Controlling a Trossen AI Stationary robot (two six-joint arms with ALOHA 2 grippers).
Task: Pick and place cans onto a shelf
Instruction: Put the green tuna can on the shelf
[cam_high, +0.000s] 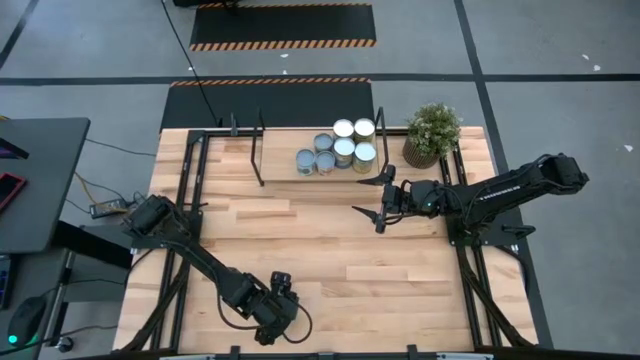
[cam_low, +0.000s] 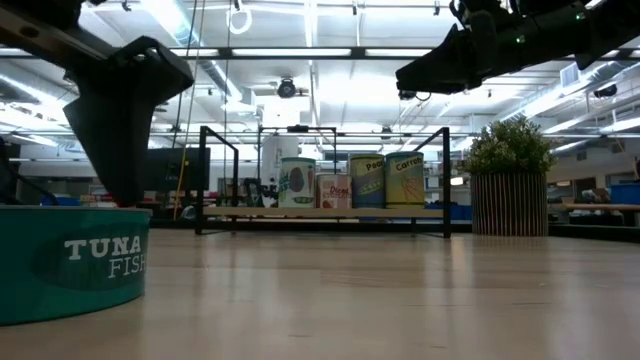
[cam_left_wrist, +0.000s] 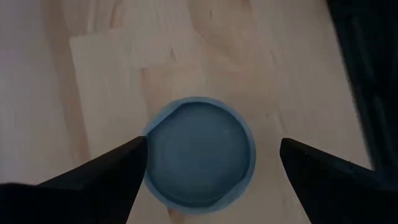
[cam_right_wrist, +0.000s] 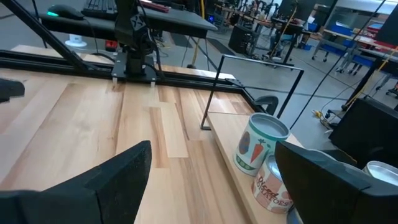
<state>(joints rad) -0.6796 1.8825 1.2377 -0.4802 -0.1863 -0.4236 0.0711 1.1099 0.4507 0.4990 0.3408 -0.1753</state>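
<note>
A teal tuna can with a round blue-grey top stands on the tabletop near the front edge. My left gripper is open directly above it, one finger on each side, and hides it in the high view. Several cans stand on the light-wood shelf at the table's far edge; they also show in the low view. My right gripper is open and empty, raised over the table just in front of the shelf. My left gripper points down over the tuna can. One fingertip stands right at the can's rim; I cannot tell whether it touches. The other fingertip is clear of the can. The can stands upright on the table.
A potted plant stands right of the shelf at the far right. Black frame rails run along the table's left and right sides. The shelf's thin black posts rise at its corners. Bare wood lies between the two grippers.
</note>
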